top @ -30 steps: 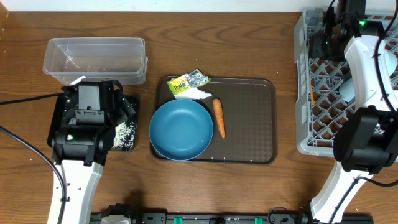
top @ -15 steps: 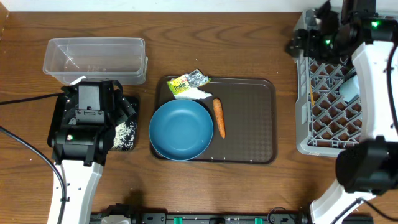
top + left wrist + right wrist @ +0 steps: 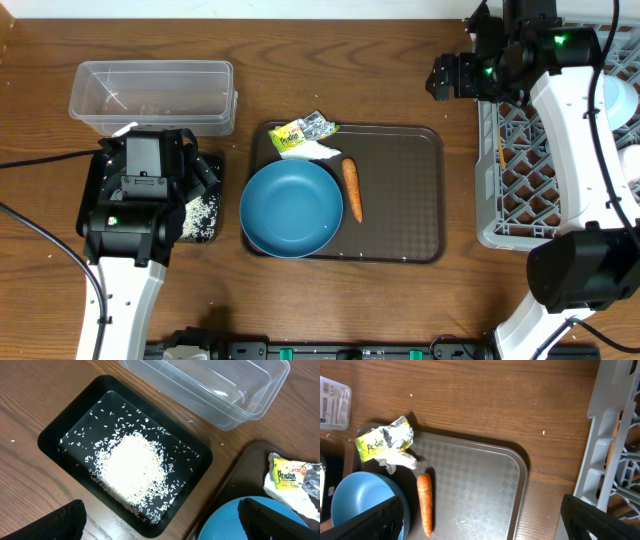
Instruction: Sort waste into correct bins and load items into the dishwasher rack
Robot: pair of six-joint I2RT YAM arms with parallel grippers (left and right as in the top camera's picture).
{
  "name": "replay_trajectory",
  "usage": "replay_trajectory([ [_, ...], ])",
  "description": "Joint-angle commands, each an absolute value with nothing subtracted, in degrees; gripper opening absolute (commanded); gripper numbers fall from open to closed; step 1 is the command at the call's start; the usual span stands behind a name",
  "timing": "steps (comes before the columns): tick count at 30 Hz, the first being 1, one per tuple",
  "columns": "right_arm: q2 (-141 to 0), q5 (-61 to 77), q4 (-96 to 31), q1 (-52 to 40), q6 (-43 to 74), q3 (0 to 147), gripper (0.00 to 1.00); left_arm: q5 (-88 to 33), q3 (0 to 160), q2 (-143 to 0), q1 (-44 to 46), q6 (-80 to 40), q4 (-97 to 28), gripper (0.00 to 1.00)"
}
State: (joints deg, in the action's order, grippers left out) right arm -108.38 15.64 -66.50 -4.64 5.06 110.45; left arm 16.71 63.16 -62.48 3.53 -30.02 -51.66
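Three scraps, the carrot (image 3: 351, 189), wrapper (image 3: 303, 132) and tissue (image 3: 320, 151), lie on the brown tray (image 3: 400, 205) beside the blue bowl (image 3: 292, 208). My right tool (image 3: 445, 77) hangs spread and empty above the counter, beside the rack (image 3: 486, 150). Next comes lowering onto the carrot, I judge.

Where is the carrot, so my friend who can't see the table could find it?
Find the big brown tray in the middle of the table. A wide blue bowl sits on its left side, and the carrot lies just right of it. It is the only orange, stick-shaped thing there.
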Motion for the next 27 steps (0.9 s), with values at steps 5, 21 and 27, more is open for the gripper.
replay_trajectory([
  [5,-108.66,14.79,-66.65,-5.28,5.72,110.52,0.99,17.04,64.03,-62.48,3.29,-32.23,-49.58,1.00],
  [21,-108.66,14.79,-66.65,-5.32,5.72,110.50,0.99,-13.08,63.99,-64.49,3.33,-36.99,-47.94,1.00],
  [27,-108.66,14.79,-66.65,-5.32,5.72,110.50,0.99,-12.82,63.99,-68.47,3.33,-36.95,-49.21,1.00],
])
